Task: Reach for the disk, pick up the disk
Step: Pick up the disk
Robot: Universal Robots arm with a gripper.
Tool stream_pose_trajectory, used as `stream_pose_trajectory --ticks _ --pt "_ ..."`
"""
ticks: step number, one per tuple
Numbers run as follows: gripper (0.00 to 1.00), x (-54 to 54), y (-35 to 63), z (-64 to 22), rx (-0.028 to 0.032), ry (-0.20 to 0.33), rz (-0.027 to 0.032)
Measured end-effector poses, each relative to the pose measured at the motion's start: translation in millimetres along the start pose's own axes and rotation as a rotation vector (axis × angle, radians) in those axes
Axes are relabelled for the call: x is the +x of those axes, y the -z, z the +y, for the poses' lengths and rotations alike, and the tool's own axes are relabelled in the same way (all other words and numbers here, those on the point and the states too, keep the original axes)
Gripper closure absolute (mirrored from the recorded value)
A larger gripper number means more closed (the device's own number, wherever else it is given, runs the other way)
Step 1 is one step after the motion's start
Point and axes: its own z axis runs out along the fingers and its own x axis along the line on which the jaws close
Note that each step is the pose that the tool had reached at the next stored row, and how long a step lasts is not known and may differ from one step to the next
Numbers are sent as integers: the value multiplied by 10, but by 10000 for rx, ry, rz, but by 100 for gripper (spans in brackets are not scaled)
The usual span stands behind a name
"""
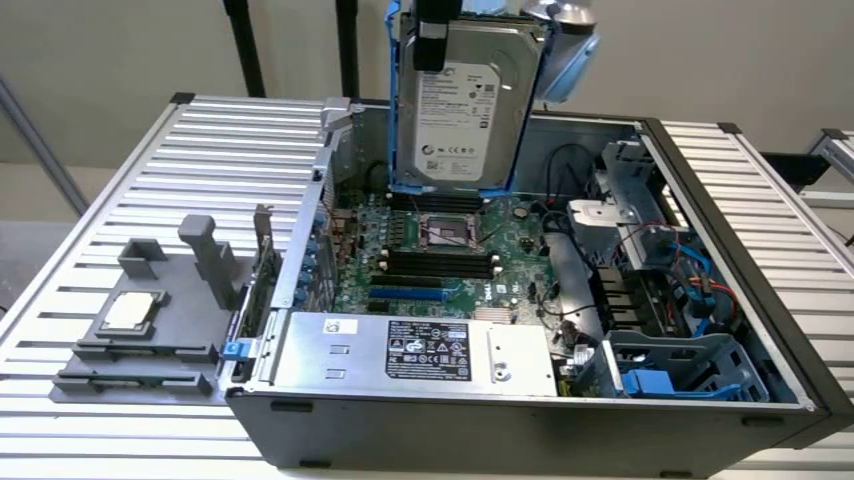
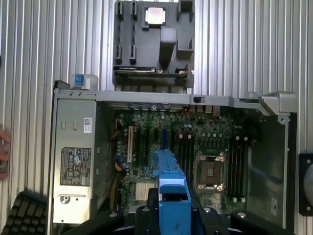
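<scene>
- In the exterior view, nearest lay the power supply (image 1: 414, 350), a large boxy silver unit with a black label, set along the near edge of the open computer case (image 1: 747, 420).
- To the exterior view's left of the case, a grey moulded tray (image 1: 140, 345) sat on the ribbed metal table (image 1: 94, 430), carrying a small square silver chip (image 1: 130, 312) and an upright grey post.
- A cage of blue-grey plastic (image 1: 681, 365) filled the case's near corner on the exterior view's right, with red and blue cables just behind it.
- Deeper inside, the green motherboard (image 1: 454, 255) showed a square CPU socket (image 1: 447, 228) flanked by dark memory slots.
- The disk (image 1: 465, 110), a flat silver-grey metal hard drive with a white printed label and a blue plastic carrier bracket along its edges, hung upright above the motherboard, clear of the case floor.
- The gripper (image 1: 434, 35) held the disk at its upper edge; a black finger overlapped the metal face beside the blue frame, closed onto the disk.
- In the wrist view, the blue bracket (image 2: 171, 188) ran between the black fingers (image 2: 144, 215), with the motherboard (image 2: 195, 142) below and the grey tray (image 2: 151, 44) beyond the case wall.
- A black ridged object (image 2: 24, 213) sat at the picture's corner beside the power supply (image 2: 73, 166).
</scene>
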Motion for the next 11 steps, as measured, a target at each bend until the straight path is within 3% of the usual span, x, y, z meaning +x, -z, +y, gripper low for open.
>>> stream_pose_trajectory --ticks 11 --pt "67 232 11 -419 0 1 0"
